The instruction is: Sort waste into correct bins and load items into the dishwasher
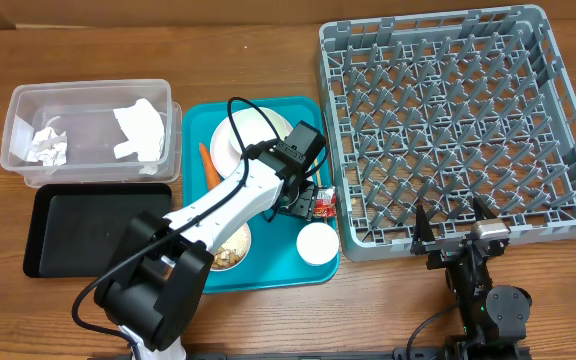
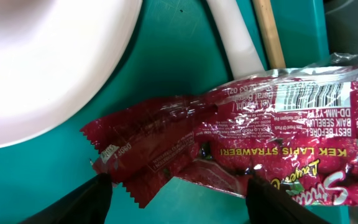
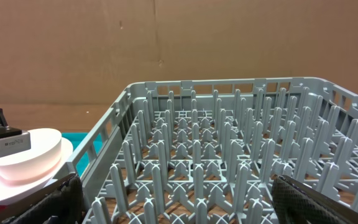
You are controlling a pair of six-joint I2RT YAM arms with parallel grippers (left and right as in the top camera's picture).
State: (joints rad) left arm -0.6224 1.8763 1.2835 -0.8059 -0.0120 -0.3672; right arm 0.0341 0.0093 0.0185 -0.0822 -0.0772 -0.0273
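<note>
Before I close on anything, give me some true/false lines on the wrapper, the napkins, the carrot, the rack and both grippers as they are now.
1. The grey dish rack holds no dishes. True.
2. The left gripper is open, a finger on either side of the red wrapper. True.
3. The napkins lie in the black tray. False: they lie in the clear tub; the black tray holds nothing.
4. The right gripper grips a dish. False: it is open and empty, at the rack's near edge.
5. The carrot lies on the teal tray, left of the plate. True.
</note>
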